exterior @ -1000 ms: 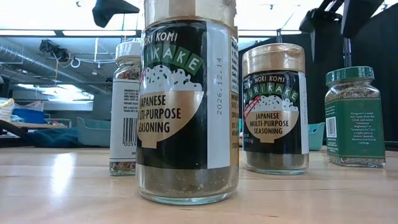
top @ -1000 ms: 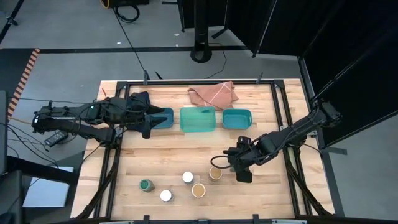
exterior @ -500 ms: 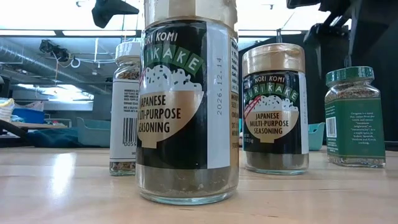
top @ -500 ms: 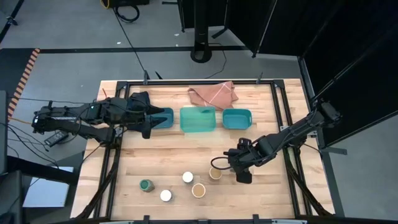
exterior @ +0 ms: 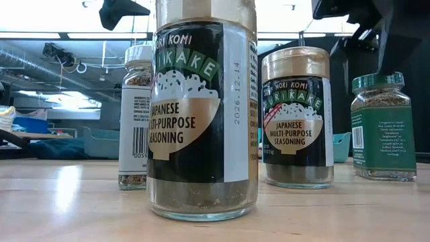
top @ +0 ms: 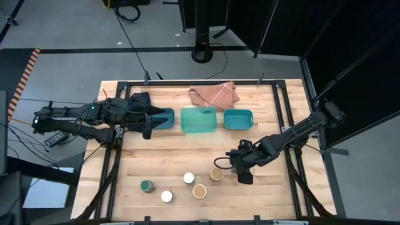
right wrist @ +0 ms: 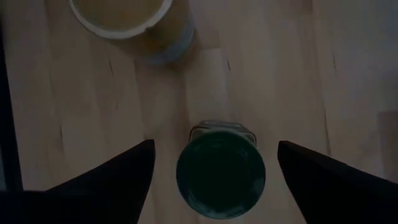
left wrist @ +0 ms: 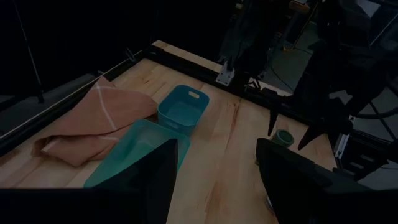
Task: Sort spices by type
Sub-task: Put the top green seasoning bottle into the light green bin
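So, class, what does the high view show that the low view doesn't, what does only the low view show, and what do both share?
In the high view but not the low: the pink cloth behind the middle teal tray. Only the low view: the jars' printed labels, such as Furikake on the nearest tan-lidded jar. Both: that jar, a second tan-lidded jar and a white-lidded jar.

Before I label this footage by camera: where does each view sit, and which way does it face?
High: above the table, straight down; both arms, left hand at the teal trays, right hand by the jars.
Low: tabletop height, level across past the furikake jar; arm parts overhead.
Left wrist: on the left arm, toward teal trays and cloth; own fingers.
Right wrist: straight down on a green-lidded jar between its open fingers.
Shared: high and left wrist both show teal trays and cloth.
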{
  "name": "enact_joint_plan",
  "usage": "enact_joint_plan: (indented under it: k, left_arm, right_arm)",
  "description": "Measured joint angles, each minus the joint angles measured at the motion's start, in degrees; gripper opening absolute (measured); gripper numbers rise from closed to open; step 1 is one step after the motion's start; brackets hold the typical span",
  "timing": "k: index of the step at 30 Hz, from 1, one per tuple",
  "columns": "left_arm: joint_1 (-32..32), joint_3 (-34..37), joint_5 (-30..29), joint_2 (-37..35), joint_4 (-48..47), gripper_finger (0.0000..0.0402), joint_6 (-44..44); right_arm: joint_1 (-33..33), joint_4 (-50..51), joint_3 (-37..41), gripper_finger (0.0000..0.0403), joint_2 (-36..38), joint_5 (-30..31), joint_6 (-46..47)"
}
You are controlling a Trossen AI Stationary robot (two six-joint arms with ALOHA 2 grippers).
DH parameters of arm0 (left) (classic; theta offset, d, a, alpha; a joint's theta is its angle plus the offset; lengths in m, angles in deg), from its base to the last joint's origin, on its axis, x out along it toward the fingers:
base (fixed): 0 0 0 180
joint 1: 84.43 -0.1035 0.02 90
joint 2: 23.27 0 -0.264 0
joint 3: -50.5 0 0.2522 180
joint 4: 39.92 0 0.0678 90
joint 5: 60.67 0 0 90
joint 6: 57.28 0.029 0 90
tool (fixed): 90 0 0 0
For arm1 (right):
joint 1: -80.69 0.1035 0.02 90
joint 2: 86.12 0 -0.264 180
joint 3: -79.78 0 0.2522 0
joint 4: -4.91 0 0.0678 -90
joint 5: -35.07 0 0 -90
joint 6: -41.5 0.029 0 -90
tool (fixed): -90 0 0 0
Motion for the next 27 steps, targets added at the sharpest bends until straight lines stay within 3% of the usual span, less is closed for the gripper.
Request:
enact_joint_plan:
  k: [13,27]
  left_arm:
    - [0.00,0.00,-0.38,0.02,0.00,0.0224,0.02]
    - [0.00,0.00,-0.47,0.02,0.00,0.0224,0.02]
  right_arm:
    - [-0.11,-0.93,5.98,0.0337,-0.45,-1.53,5.39]
    - [-0.82,-4.38,5.96,0.0345,-0.45,1.48,-2.13]
